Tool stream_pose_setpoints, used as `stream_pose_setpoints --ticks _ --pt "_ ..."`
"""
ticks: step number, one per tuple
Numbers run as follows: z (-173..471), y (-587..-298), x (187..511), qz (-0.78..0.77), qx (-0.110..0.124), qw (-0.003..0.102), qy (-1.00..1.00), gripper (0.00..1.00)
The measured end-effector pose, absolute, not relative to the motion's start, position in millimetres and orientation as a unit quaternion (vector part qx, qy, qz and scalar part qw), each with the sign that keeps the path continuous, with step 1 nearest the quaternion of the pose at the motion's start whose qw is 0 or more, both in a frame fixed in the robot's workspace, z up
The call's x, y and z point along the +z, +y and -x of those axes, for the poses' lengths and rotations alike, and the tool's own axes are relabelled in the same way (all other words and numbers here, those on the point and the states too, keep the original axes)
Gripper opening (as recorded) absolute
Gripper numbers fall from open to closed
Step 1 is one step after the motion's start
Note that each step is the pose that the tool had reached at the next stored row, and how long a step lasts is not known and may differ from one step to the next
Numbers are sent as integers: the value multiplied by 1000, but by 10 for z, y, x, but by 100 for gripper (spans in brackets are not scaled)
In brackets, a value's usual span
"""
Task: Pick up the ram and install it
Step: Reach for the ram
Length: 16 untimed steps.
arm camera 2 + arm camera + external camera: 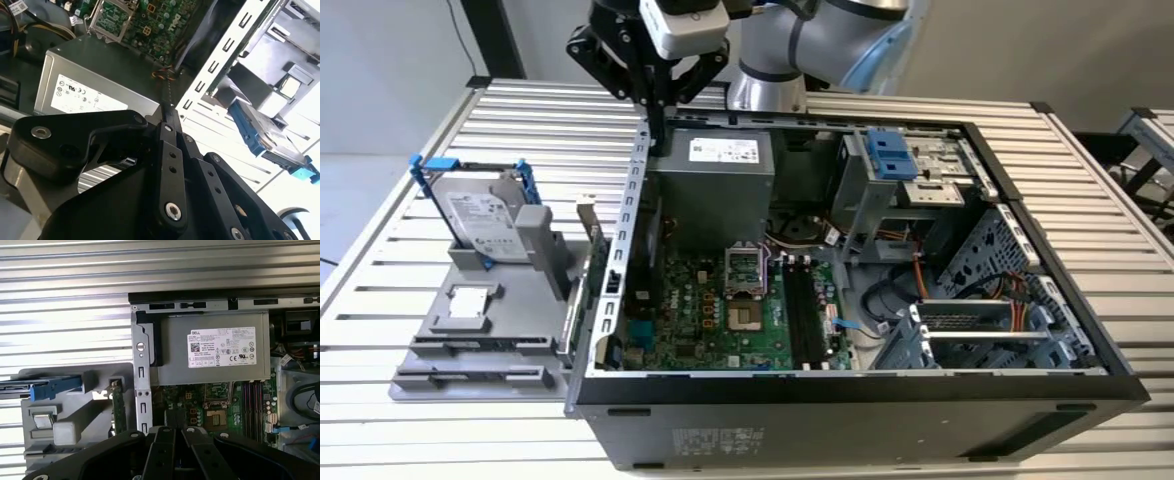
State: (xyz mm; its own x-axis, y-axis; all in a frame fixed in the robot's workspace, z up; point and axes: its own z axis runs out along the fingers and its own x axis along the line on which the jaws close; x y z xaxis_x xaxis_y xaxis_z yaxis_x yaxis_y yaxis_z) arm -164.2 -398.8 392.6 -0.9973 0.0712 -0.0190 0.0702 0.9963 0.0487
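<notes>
Starting at the exterior view's left, the grey fixture [480, 350] held the hard drive [487, 225] upright in its blue bracket, and the gripper [655, 100] hung well apart from it, above and toward the case. The jaws were drawn together on a thin dark stick that hung edge-on below the fingertips. We took this to be the ram [656, 135]. In the second wrist view the same narrow strip [168, 97] ran out from between the closed fingers toward the power supply [95, 80].

We judged the pick-up done and the carry in hand, with the ram held over the rear corner of the computer case [854, 410], above its side wall and not yet over the board.

Further right lay the motherboard [707, 310] and its long black slots [803, 315], well apart from the ram. In our judgement, seating it would call for turning the stick's long edge parallel to a slot, centring it there, and lowering it squarely so the case wall and power supply were not struck.

The arm [814, 40] reached in from behind the case, its wrist bent so that the gripper pointed straight down.
</notes>
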Motion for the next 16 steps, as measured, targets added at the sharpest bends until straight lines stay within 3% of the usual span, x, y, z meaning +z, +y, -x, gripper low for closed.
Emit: stream_pose_setpoints --ticks 16 --pt "1875 -3988 3926 -35 24 10 999 0"
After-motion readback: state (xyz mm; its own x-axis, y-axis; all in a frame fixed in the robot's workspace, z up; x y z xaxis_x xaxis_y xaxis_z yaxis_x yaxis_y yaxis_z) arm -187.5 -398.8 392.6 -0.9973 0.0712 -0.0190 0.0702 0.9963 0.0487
